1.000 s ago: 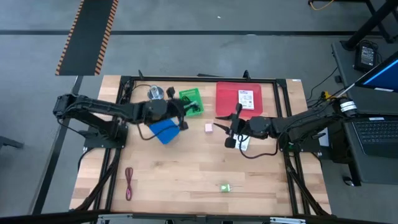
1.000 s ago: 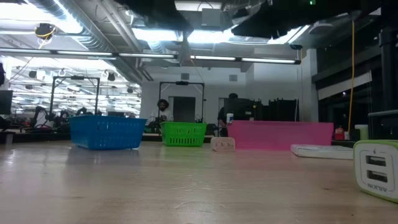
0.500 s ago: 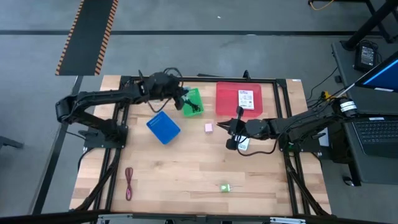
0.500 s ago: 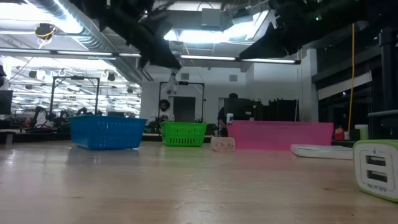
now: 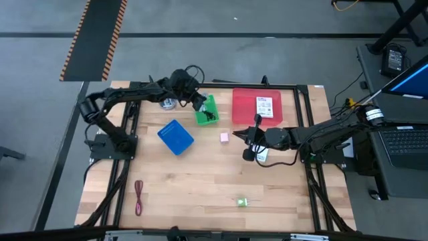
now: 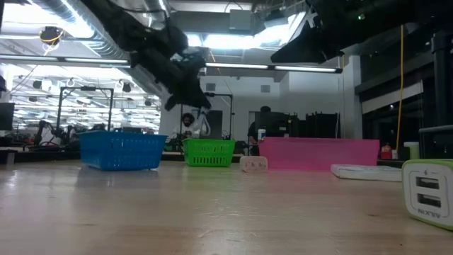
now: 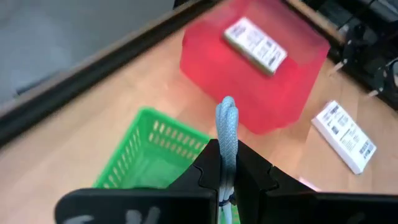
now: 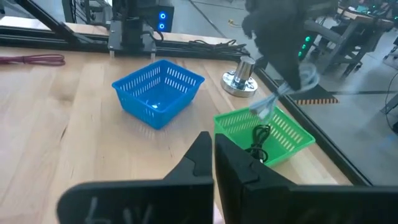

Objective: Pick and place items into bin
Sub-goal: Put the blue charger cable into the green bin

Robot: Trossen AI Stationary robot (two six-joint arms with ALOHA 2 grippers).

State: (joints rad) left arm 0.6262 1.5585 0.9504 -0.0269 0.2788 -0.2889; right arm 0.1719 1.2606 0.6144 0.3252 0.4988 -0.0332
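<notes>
My left gripper (image 5: 198,102) is shut on a small blue-silver piece (image 7: 227,121) and hangs over the far rim of the green basket (image 5: 206,110), which holds a black cable (image 8: 259,139). My right gripper (image 5: 248,143) is shut on nothing, above a white packet (image 5: 263,156) lying flat on the table. A second packet (image 5: 267,106) lies in the red bin (image 5: 249,107). The pink cube (image 5: 225,137), green block (image 5: 241,201) and dark red cord (image 5: 138,196) rest on the wood. My left gripper pinches the blue-silver piece between its two fingers, and the piece's looped end (image 7: 227,111) sticks out past the fingertips. The fingers slant down from the table's left. The piece is lifted clear, and its other part hangs down (image 6: 204,125) above the green basket.
A blue basket (image 5: 176,136) stands left of centre. A round silver metal object (image 5: 168,102) sits at the far edge beside the left arm. Black frame rails run along the table's sides. Bare wood lies across the near half.
My left gripper has swung from beside the blue basket toward the table's far edge, ending over the green basket with the blue-silver piece still held. The right arm has stayed over the white packet.
</notes>
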